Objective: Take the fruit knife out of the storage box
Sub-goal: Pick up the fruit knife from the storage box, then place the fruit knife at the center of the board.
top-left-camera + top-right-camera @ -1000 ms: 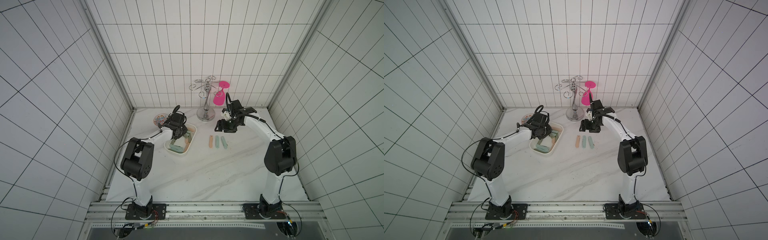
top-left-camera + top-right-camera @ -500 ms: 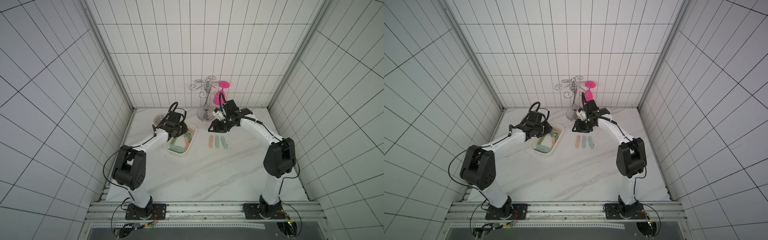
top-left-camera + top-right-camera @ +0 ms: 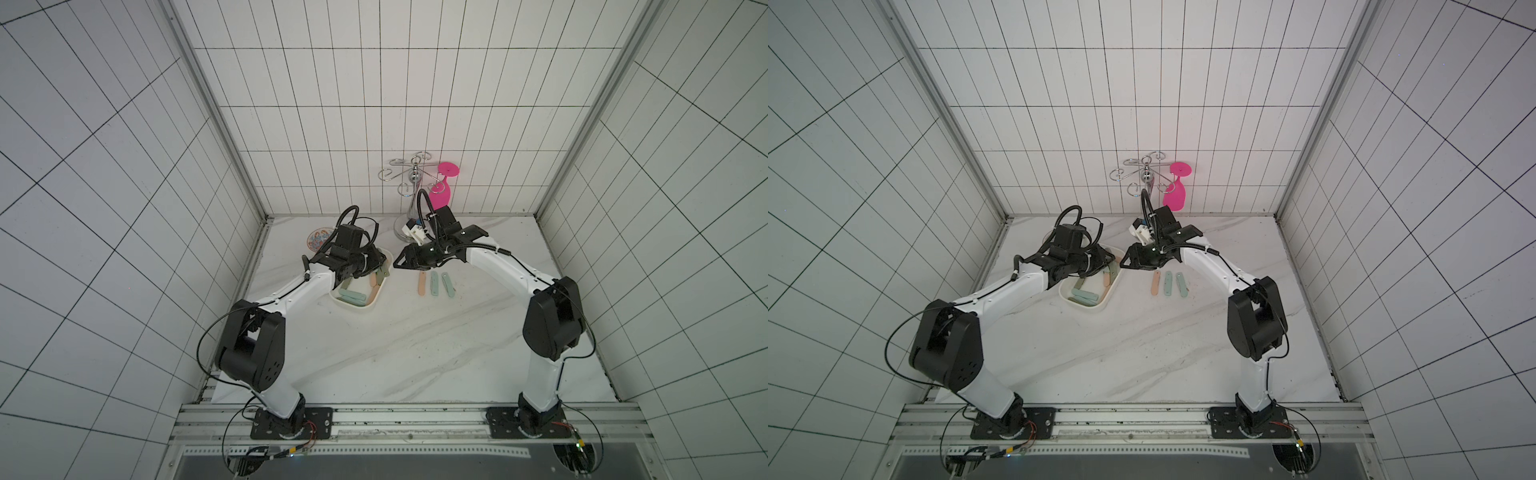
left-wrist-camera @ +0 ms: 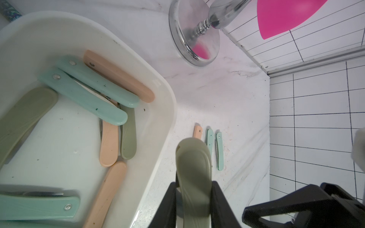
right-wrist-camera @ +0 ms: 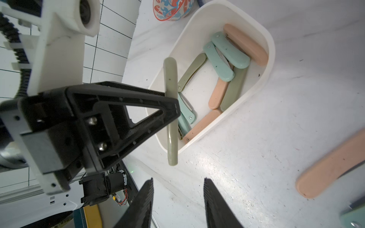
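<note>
Fruit knife [image 4: 194,167] clamped in left hand [image 4: 193,185], just beside storage box [image 4: 169,102]

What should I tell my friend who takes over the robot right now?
Left hand: shut on an olive-green folded plastic fruit knife, lifted beside the rim of the shallow white plastic storage box.
Right hand: open, empty, close by.
Done: one peach folded knife and two mint-green folded knives lie on the marble table.
To do: set this knife down; more folded knives lie in the box.
</note>
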`<move>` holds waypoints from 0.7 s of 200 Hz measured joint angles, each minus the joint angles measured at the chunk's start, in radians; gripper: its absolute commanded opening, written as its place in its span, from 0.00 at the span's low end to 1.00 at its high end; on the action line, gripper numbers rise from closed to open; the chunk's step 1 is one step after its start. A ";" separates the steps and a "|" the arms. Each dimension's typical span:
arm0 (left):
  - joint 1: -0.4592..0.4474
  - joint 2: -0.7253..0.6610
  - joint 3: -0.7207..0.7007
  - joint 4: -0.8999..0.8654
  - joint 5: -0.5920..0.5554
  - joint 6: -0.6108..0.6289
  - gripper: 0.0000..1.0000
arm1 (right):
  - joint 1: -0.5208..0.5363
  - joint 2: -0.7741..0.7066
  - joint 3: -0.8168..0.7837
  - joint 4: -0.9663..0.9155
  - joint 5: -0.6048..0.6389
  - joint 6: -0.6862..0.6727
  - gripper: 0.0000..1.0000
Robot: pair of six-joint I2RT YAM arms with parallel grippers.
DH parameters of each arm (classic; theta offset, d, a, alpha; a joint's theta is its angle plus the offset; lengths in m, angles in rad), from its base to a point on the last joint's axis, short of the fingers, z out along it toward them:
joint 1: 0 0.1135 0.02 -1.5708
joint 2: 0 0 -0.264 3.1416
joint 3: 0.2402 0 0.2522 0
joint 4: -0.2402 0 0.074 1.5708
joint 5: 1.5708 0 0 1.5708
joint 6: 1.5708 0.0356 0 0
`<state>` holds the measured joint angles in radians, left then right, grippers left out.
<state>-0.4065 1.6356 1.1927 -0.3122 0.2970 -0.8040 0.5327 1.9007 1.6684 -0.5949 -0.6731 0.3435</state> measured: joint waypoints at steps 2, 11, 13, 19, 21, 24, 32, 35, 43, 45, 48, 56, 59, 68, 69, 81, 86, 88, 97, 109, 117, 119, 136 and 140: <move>-0.001 0.000 0.000 0.002 0.002 0.000 0.17 | 0.002 0.000 0.000 0.002 0.000 0.000 0.43; -0.005 0.000 0.000 0.006 0.007 -0.003 0.17 | 0.008 0.001 0.000 0.008 0.000 0.002 0.43; -0.005 0.000 0.000 0.006 0.009 -0.003 0.17 | 0.010 0.002 0.000 0.010 0.000 0.004 0.43; -0.007 -0.001 0.000 0.008 0.013 -0.004 0.17 | 0.014 0.003 0.000 0.012 0.000 0.005 0.43; -0.007 -0.001 0.000 0.009 0.014 -0.005 0.17 | 0.016 0.004 0.000 0.013 0.000 0.005 0.43; -0.008 -0.001 0.000 0.009 0.015 -0.005 0.17 | 0.018 0.005 0.000 0.013 0.000 0.006 0.43; -0.009 -0.002 0.000 0.010 0.018 -0.008 0.17 | 0.025 0.009 0.000 0.017 0.000 0.008 0.43; -0.010 -0.003 0.000 0.010 0.019 -0.008 0.17 | 0.026 0.011 0.000 0.017 0.000 0.008 0.43; -0.010 -0.005 0.000 0.010 0.020 -0.009 0.17 | 0.031 0.017 0.000 0.019 0.000 0.008 0.43; -0.010 -0.006 0.000 0.010 0.021 -0.009 0.17 | 0.032 0.018 0.000 0.020 0.000 0.008 0.43; -0.010 -0.006 0.000 0.010 0.022 -0.009 0.17 | 0.033 0.021 0.000 0.020 0.000 0.008 0.43; -0.010 -0.009 0.000 0.010 0.023 -0.010 0.17 | 0.034 0.028 0.000 0.021 0.000 0.008 0.43; -0.010 -0.010 0.000 0.010 0.023 -0.010 0.17 | 0.035 0.029 0.000 0.022 0.000 0.009 0.43; -0.010 -0.014 0.000 0.011 0.025 -0.011 0.17 | 0.039 0.034 0.000 0.022 0.001 0.009 0.42; -0.010 -0.014 0.000 0.011 0.026 -0.011 0.17 | 0.039 0.035 0.000 0.022 0.001 0.009 0.42; -0.010 -0.017 0.000 0.015 0.027 -0.011 0.17 | 0.041 0.039 0.000 0.023 0.001 0.010 0.41; -0.010 -0.018 0.000 0.017 0.028 -0.011 0.17 | 0.044 0.039 0.000 0.023 0.001 0.011 0.41; -0.010 -0.018 0.000 0.018 0.029 -0.011 0.17 | 0.044 0.039 0.000 0.023 0.001 0.011 0.41; -0.010 -0.019 0.000 0.019 0.031 -0.012 0.17 | 0.044 0.039 0.000 0.024 0.000 0.012 0.39; -0.010 -0.019 0.000 0.023 0.035 -0.012 0.17 | 0.046 0.039 0.000 0.025 0.001 0.013 0.35; -0.010 -0.019 0.000 0.024 0.037 -0.012 0.17 | 0.046 0.040 0.000 0.025 0.001 0.015 0.32; -0.010 -0.019 0.000 0.024 0.038 -0.012 0.17 | 0.046 0.040 0.000 0.025 0.001 0.016 0.31; -0.010 -0.019 0.000 0.025 0.041 -0.012 0.17 | 0.047 0.040 0.000 0.027 0.000 0.014 0.26; -0.010 -0.019 0.000 0.025 0.042 -0.012 0.17 | 0.048 0.040 0.000 0.027 0.001 0.018 0.26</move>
<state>-0.4164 1.6165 1.1927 -0.2871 0.3386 -0.8158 0.5804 1.9411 1.6684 -0.5682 -0.6724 0.3611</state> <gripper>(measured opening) 0.272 0.274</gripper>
